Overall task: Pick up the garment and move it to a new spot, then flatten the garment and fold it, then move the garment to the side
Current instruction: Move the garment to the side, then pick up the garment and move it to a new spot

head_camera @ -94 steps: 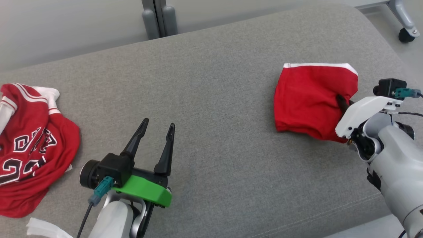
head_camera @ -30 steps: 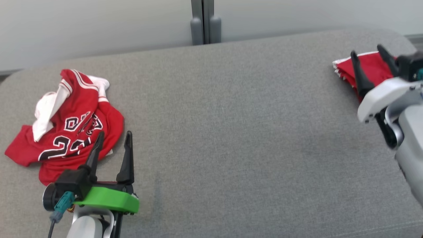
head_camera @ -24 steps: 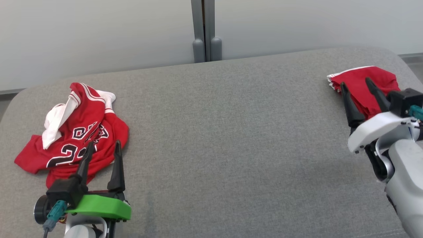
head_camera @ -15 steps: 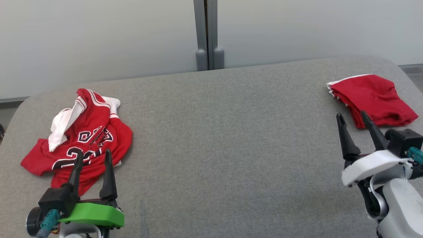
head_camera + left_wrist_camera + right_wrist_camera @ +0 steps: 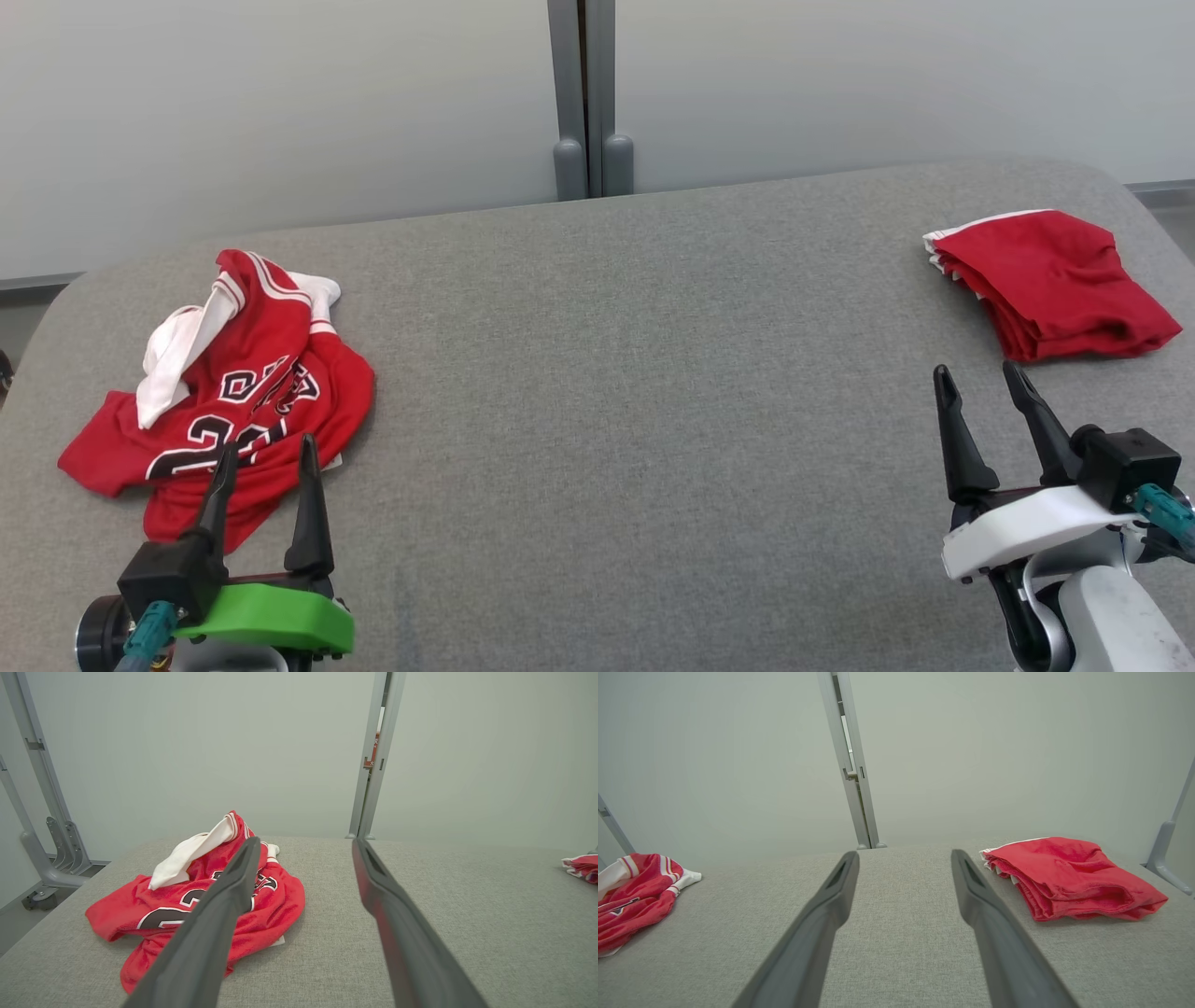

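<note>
A grey fabric-covered desk [image 5: 635,373] carries two red garments, well apart. The folded garment [image 5: 1055,285] lies flat at the far right, close to the rounded right end of the desk, with a white trim line along its far edge and its stacked layers showing on its left side. The jersey [image 5: 252,392] lies crumpled at the left, with black-and-white lettering and numerals facing up and a white part bunched at its far-left side. The left end effector [image 5: 267,446] sits at the near left, fingers spread wide and pointing away, holding nothing. Its tips show against the jersey's near edge, but they are clear of the cloth. The right end effector [image 5: 977,371] sits at the near right, also spread wide and empty, fingers pointing away. Its tips stand just near of the folded garment and clear of it, with bare grey fabric between. The middle of the desk between the two garments is bare. A pale wall [image 5: 280,112] rises behind the desk, with a grey upright post [image 5: 586,93] at its middle.
</note>
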Robot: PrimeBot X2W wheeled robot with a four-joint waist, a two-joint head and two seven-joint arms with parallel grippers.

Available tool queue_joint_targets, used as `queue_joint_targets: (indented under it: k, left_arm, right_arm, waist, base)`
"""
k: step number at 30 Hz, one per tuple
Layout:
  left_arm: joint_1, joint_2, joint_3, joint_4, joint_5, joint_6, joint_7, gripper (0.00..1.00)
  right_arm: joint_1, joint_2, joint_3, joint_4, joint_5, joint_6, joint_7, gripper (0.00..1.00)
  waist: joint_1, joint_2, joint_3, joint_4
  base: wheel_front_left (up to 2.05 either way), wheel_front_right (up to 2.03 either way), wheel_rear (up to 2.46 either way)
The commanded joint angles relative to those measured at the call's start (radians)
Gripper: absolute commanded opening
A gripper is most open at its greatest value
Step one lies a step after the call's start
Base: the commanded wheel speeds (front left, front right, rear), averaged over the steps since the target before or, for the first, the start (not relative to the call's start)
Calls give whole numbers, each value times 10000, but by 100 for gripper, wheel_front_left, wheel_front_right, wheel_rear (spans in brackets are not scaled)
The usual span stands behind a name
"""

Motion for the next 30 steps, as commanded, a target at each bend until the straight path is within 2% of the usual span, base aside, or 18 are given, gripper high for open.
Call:
queue_joint_targets:
  k: [1, 30]
  left_arm:
    - [205, -11, 45, -28, 51, -35, 3, 100]
    - [85, -109, -48, 183, 215, -121, 3, 100]
  right_arm:
    - [145, 46, -28, -67, -55, -14, -29, 100]
    - [-155, -103, 454, 149, 150, -14, -29, 100]
  waist:
    - [1, 0, -3, -16]
    - [1, 0, -81, 105]
  base:
    - [0, 0, 0]
    - [0, 0, 0]
